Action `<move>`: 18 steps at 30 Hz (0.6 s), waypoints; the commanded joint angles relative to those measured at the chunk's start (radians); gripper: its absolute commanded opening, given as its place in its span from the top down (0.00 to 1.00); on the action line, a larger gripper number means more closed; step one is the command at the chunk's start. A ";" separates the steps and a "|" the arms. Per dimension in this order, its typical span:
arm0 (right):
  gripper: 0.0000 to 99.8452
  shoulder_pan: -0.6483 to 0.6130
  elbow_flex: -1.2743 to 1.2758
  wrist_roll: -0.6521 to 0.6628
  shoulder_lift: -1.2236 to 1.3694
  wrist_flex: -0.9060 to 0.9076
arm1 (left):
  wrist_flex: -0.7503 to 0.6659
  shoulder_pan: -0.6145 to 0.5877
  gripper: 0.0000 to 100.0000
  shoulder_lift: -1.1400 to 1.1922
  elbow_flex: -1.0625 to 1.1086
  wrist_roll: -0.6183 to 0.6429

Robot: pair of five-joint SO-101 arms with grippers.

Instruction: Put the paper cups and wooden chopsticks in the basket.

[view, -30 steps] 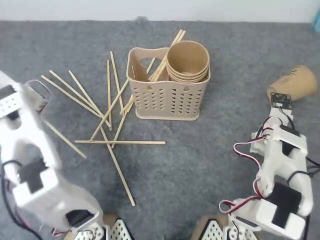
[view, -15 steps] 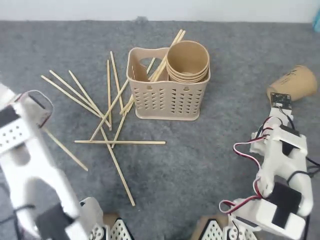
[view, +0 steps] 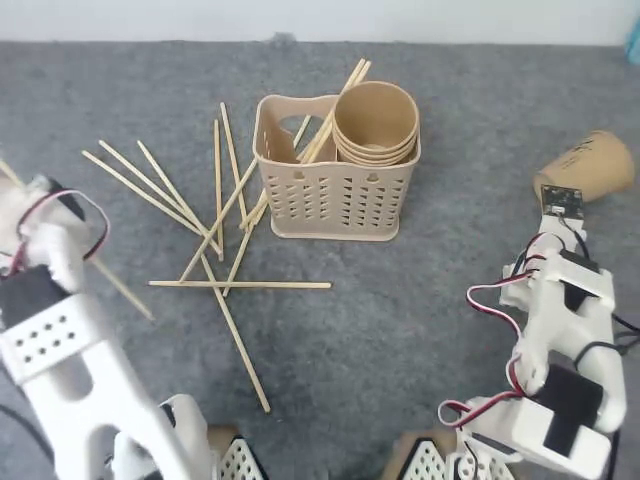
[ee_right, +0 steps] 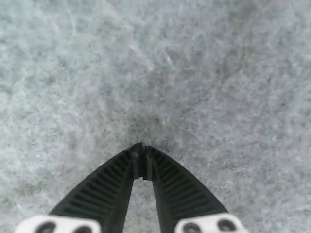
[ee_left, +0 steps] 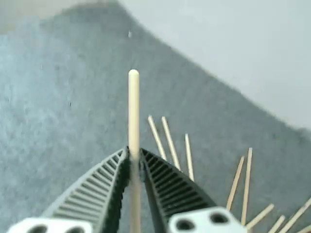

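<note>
My left gripper (ee_left: 133, 158) is shut on a wooden chopstick (ee_left: 133, 111) that sticks out past the fingertips. In the high view the left arm (view: 50, 300) stands at the left edge, and the held chopstick (view: 125, 292) slants out from under it over the carpet. The beige basket (view: 335, 205) holds a stack of paper cups (view: 376, 120) and a few chopsticks (view: 335, 105). Several loose chopsticks (view: 240, 285) lie left of the basket. One paper cup (view: 588, 165) lies on its side at the far right. My right gripper (ee_right: 141, 160) is shut with nothing in it, over bare carpet.
Grey carpet (view: 400, 320) covers the table, with free room in front of the basket. The right arm (view: 560, 320) stands at the front right, just in front of the fallen cup. A pale wall runs along the far edge.
The left arm has swung up and back at the left edge, taking the held chopstick with it; the chopstick's free end shifted left. The right arm has not moved.
</note>
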 commanded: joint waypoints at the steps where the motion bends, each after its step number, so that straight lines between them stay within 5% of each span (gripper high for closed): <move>1: 0.99 -0.005 0.000 0.011 -0.065 -0.016 | -0.101 0.015 0.99 -0.092 -0.002 -0.014; 18: 0.99 -0.005 0.000 0.011 -0.065 -0.016 | -0.755 0.061 0.99 -0.307 0.147 -0.014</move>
